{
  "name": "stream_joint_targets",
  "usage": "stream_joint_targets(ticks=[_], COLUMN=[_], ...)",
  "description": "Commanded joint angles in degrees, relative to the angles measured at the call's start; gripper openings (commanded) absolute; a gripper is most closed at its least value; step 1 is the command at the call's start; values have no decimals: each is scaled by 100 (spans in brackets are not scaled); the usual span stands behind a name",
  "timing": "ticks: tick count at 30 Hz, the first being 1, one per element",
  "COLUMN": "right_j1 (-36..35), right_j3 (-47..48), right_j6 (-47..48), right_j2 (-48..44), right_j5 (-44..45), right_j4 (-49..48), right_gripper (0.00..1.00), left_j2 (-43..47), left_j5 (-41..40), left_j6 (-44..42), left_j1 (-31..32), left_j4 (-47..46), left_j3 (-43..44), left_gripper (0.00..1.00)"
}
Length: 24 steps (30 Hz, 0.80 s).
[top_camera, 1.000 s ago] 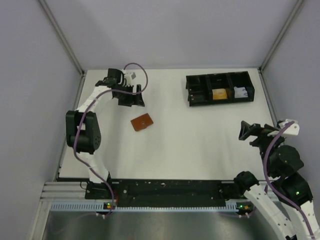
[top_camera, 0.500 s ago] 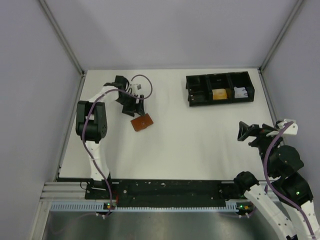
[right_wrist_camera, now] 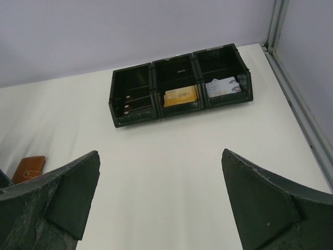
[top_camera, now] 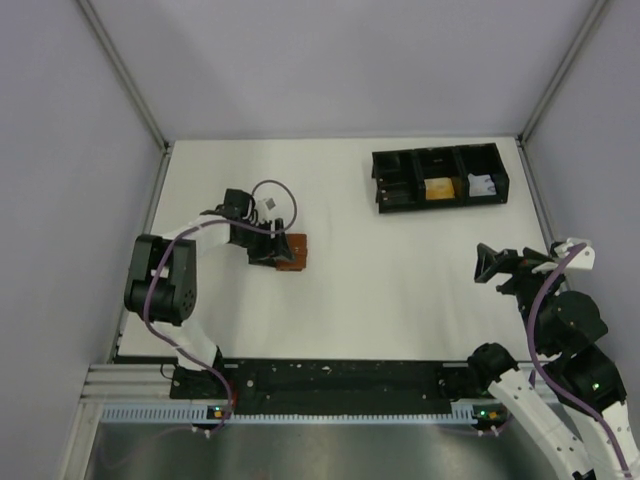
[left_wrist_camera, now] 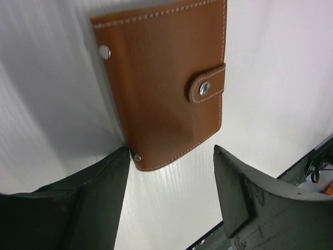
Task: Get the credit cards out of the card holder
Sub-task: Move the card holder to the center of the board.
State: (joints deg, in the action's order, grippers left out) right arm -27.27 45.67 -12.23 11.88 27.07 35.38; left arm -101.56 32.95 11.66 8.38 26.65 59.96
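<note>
While the brown leather card holder (top_camera: 293, 252) lies flat on the white counter (top_camera: 400, 270), left of centre, the left gripper (top_camera: 280, 252) is lowered over it from the holder's left side. In the left wrist view the card holder (left_wrist_camera: 156, 83) is folded shut, its closure tab (left_wrist_camera: 208, 86) wrapped over 1 long edge and fastened with a metal snap (left_wrist_camera: 205, 88). White stitching runs along its border, and 2 small rivets show near the opposite edge. The left gripper (left_wrist_camera: 171, 156) has its jaws apart, straddling the holder's near short end: 1 finger (left_wrist_camera: 104, 182) sits right at the riveted corner, too close to tell whether it touches, and the other finger (left_wrist_camera: 234, 182) stands clear of the tab-side corner with bare counter between them. Nothing is clamped.

The right gripper (top_camera: 490, 265) hangs above the counter near the right edge, well apart from the holder, with its jaws spread wide and nothing between them (right_wrist_camera: 160, 156). From its wrist camera the card holder (right_wrist_camera: 28, 169) shows at the far lower left.

A black tray (top_camera: 437, 152) with 3 compartments stands toward the far right of the counter, well apart from the holder. Its middle compartment holds a gold card (right_wrist_camera: 180, 96), and its right compartment holds a white card (right_wrist_camera: 223, 86).
</note>
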Motion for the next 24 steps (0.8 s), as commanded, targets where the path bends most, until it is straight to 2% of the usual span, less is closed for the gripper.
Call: stream_joint_targets(ticks=[1, 6, 12, 15, 18, 24], right_j1=[-51, -51, -68, -51, -51, -51], right_j3=[56, 39, 21, 21, 12, -41], right_j6=[-52, -52, -52, -95, -148, -157], right_j2=[-37, -45, -37, -28, 16, 235], right_j5=[-70, -53, -105, -140, -359, -1115], right_j4=[-145, -127, -145, -136, -136, -233], right_gripper=[98, 98, 98, 98, 98, 99], left_j2=[715, 752, 207, 110, 119, 145], left_j5=[-761, -1115, -834, -746, -667, -588], left_j6=[898, 1575, 1717, 1682, 1690, 1752], left_j1=[41, 41, 41, 49, 58, 251], left_j4=[-977, -1513, -1707, -1830, -2014, -2296], left_j3=[-669, -767, -556, -635, -810, -1092], left_gripper=[70, 69, 65, 55, 42, 34])
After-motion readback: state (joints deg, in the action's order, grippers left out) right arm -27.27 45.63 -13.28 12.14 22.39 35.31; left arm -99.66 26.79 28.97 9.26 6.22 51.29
